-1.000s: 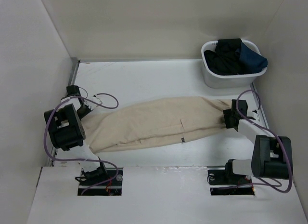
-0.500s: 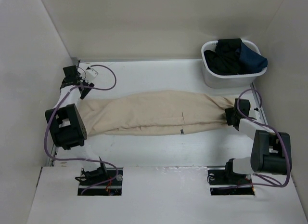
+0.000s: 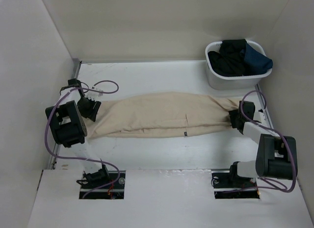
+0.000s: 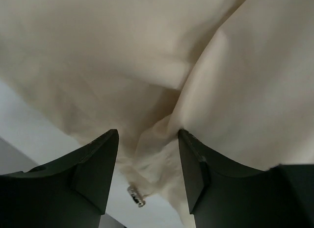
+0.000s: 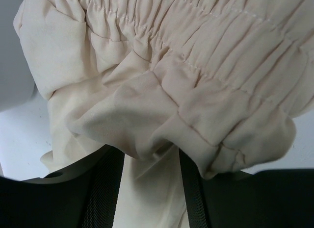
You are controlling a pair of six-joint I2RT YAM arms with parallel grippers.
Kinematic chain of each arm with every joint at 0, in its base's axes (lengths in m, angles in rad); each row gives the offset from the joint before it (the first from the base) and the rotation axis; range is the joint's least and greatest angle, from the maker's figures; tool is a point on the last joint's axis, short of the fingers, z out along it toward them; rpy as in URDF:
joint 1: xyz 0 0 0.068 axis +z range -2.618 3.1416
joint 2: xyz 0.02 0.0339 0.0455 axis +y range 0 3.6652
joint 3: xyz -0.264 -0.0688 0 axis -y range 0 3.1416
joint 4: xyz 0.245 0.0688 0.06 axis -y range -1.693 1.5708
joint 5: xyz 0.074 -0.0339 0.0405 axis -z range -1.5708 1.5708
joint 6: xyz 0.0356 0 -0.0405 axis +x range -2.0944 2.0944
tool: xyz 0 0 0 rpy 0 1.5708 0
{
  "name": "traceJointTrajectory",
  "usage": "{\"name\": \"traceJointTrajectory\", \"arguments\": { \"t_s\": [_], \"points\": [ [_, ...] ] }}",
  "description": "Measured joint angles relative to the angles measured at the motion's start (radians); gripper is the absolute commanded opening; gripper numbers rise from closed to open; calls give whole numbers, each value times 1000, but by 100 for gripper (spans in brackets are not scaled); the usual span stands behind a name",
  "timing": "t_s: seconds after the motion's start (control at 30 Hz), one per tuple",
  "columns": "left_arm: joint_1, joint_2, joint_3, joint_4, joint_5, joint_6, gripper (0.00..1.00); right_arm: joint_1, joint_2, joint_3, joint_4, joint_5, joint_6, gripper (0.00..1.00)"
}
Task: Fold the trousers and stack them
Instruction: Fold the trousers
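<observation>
The beige trousers point(image 3: 162, 117) lie stretched left to right across the white table, with a small dark label point(image 3: 186, 134) on the near edge. My left gripper point(image 3: 92, 110) is at their left end. In the left wrist view its jaws point(image 4: 148, 132) stand apart with a loose hem and a small metal fastener point(image 4: 136, 197) between them, and cloth point(image 4: 147, 51) fills the rest. My right gripper point(image 3: 234, 119) is at the right end. In the right wrist view it point(image 5: 150, 152) is part open around bunched cloth just below the elastic waistband point(image 5: 206, 66).
A white basket point(image 3: 230, 82) with black and navy garments point(image 3: 235, 59) stands at the back right, close behind the right gripper. White walls enclose the table on the left, back and right. A purple cable point(image 3: 105, 86) loops beside the left wrist.
My left gripper swung out to the far left corner and came back onto the trousers' left end. The trousers' left end shifted up and straightened. The right gripper barely moved.
</observation>
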Motion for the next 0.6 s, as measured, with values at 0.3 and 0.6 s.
{"name": "traceJointTrajectory", "arguments": {
  "t_s": [0.3, 0.6],
  "points": [
    [16, 56, 27, -157, -1, -21, 21, 0, -55, -2, -5, 19, -32, 53],
    [16, 52, 84, -150, -33, -62, 1, 0, -51, -8, -6, 27, -59, 33]
  ]
}}
